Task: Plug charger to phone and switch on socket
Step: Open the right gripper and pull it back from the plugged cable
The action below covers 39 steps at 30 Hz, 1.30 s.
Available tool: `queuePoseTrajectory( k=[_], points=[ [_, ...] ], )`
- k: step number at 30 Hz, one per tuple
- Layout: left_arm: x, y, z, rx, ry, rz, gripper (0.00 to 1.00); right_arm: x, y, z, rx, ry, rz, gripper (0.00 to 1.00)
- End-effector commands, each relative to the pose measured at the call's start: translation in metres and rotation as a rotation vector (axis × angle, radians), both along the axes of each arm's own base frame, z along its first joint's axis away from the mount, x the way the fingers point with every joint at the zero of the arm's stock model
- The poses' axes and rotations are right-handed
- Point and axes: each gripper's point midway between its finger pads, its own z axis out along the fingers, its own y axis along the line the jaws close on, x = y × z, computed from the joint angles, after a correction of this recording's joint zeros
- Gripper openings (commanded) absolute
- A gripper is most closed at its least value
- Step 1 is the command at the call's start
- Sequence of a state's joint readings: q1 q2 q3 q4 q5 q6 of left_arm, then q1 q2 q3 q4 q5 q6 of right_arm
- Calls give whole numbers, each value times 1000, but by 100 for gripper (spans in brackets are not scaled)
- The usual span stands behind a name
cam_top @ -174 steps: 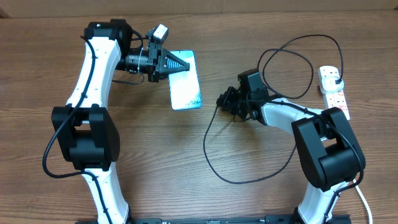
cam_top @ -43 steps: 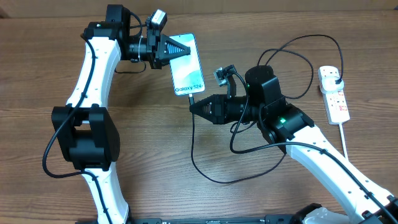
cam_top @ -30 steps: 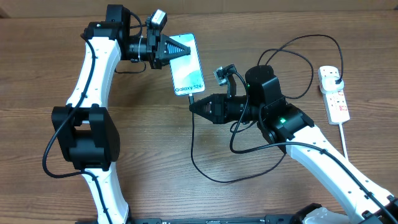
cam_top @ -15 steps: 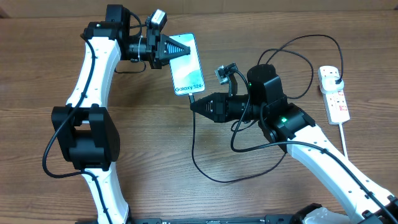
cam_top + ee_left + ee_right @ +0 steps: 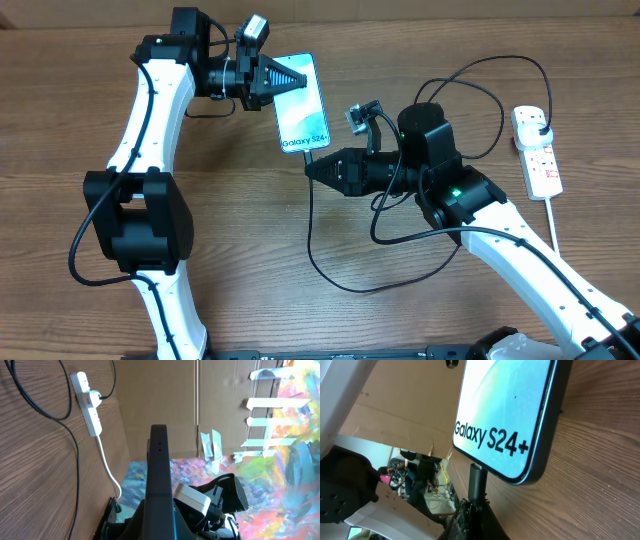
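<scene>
The phone [image 5: 305,120] has a lit blue screen and is tilted up off the table. My left gripper [image 5: 296,81] is shut on its far end. In the left wrist view the phone shows edge-on as a dark bar [image 5: 159,465] between the fingers [image 5: 159,527]. My right gripper [image 5: 311,168] is shut on the charger's connector tip [image 5: 478,481], which meets the phone's near edge [image 5: 510,405] at its port. The black charger cable [image 5: 309,240] loops across the table to its plug in the socket [image 5: 537,150], a white power strip at the right, which also shows in the left wrist view [image 5: 89,405].
The socket's thick white cord [image 5: 555,215] runs toward the front right, beside my right arm. Cable loops [image 5: 470,100] lie between my right arm and the socket. A cardboard wall [image 5: 155,400] stands behind the table's far edge.
Since 5.8 s ago my left gripper has moved the raised phone a little farther back, and my right gripper has brought the connector tip to its near edge. Over the last second nothing visibly moves.
</scene>
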State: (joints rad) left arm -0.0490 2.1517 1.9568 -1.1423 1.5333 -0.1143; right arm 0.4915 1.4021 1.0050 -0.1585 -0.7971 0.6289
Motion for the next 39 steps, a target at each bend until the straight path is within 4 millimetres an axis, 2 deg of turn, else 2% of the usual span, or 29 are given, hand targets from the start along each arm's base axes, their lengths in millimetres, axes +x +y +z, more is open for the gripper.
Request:
queuePoseTrajectory(
  k=[1,14,21,27,32,39],
  points=[
    [-6,-11,13,-47,4,-36,4,13,-6,-3,-10,-19,-50,4],
    [-9,-15,13,-47,-8,-47,4,23,-13,-3,-11,-13,-96,4],
    [-9,-14,12,-44,-10,-45,4,18,-13,-7,-19,15,-82,4],
    [-7,-14,5,-4,-12,-35,4,6,-19,-28,-83,108,-73,15],
    [-4,-14,-5,56,-17,-20,4,3,-21,-32,-94,130,-67,21],
    [3,-6,-44,285,-16,29,4,10,-35,-37,-107,162,-107,41]
  ],
)
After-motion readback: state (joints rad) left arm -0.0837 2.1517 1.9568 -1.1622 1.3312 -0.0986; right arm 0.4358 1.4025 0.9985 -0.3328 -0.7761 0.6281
